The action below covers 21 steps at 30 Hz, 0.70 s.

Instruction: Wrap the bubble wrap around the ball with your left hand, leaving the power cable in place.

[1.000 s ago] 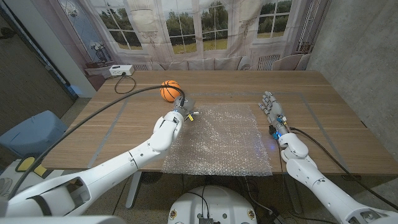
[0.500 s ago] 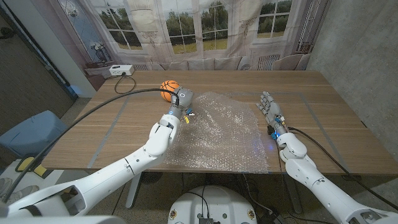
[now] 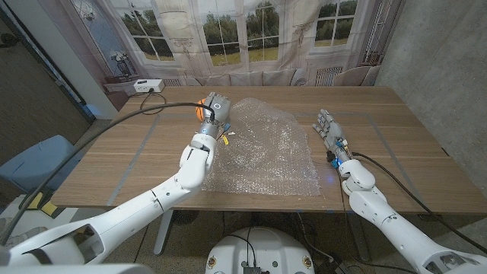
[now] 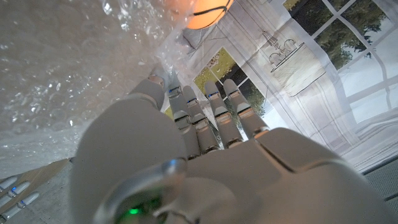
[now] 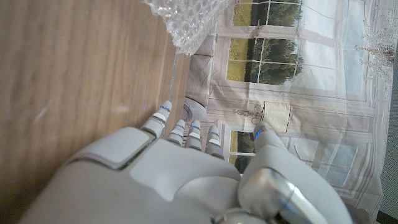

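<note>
The left hand [image 3: 215, 106] has moved toward the far edge of the surface [image 3: 137, 164] since a second ago, and now sits right at the orange ball [image 3: 200, 109], hiding most of it in the head view. It grips the far-left part of the bubble wrap [image 3: 266, 152]; in the left wrist view its fingers [image 4: 186, 112] are curled onto the film with the ball [image 4: 208, 14] just beyond them. The sheet, which lay flat before, is now lifted and bunched along its far-left side, rising in a hump beside the ball, while its near edge has slid away from the surface's near edge. The rest of the wrap lies on the middle of the surface.

The right hand [image 3: 332, 131] is where it was, near the right edge of the wrap, fingers [image 5: 163, 111] straight and apart, holding nothing. A black cable [image 3: 114, 133] runs along the left arm.
</note>
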Available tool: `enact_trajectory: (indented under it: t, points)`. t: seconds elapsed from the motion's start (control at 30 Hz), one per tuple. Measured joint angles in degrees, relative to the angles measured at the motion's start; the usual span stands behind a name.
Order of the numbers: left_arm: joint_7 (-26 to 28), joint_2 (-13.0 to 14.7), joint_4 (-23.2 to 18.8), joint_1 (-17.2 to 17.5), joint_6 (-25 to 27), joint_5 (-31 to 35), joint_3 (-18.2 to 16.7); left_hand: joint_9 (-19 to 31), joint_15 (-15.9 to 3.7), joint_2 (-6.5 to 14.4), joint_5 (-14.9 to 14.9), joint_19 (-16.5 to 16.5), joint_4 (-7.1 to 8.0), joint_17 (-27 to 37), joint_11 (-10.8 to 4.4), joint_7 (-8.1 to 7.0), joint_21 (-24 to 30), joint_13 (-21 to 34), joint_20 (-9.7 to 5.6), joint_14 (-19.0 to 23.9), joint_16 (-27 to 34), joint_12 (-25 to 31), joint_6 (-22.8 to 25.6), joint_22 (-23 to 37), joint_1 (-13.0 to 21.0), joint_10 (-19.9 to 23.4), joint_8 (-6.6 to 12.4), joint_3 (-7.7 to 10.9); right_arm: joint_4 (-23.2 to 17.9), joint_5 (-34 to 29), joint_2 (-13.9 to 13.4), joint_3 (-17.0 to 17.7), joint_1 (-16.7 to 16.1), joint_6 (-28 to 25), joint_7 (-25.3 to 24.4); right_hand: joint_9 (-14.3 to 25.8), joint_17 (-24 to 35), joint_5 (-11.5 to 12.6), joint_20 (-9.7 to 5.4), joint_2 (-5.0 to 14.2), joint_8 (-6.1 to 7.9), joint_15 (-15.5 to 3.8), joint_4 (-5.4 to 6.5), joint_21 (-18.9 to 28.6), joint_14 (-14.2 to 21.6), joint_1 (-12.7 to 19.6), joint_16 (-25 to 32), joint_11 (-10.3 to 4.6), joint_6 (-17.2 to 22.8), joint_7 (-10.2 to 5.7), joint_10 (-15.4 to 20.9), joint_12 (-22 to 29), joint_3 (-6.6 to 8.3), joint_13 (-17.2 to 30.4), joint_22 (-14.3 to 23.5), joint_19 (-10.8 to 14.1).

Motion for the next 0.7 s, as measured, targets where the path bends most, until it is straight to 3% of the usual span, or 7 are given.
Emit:
enact_trajectory:
  t: [0.7]
  points:
    - [-3.7,-0.6,3.1,-3.5,3.8,6.6,-1.9,-0.1,0.00,0.0,0.0,-0.3,0.00,-0.1,-0.43,-0.20,0.2,0.3,-0.31,0.0,-0.4,-0.3,0.2,0.0,0.0,0.0,0.23,-0.48,2.8,0.0,0.6,-0.4,2.6,0.2,1.6,0.0,0.0,0.0,0.00,-0.23,0.00,0.00,0.00,0.0,0.0,-0.2,0.0,0.00,0.0,0.00,0.0,0.0,0.00,0.0,0.0,0.0]
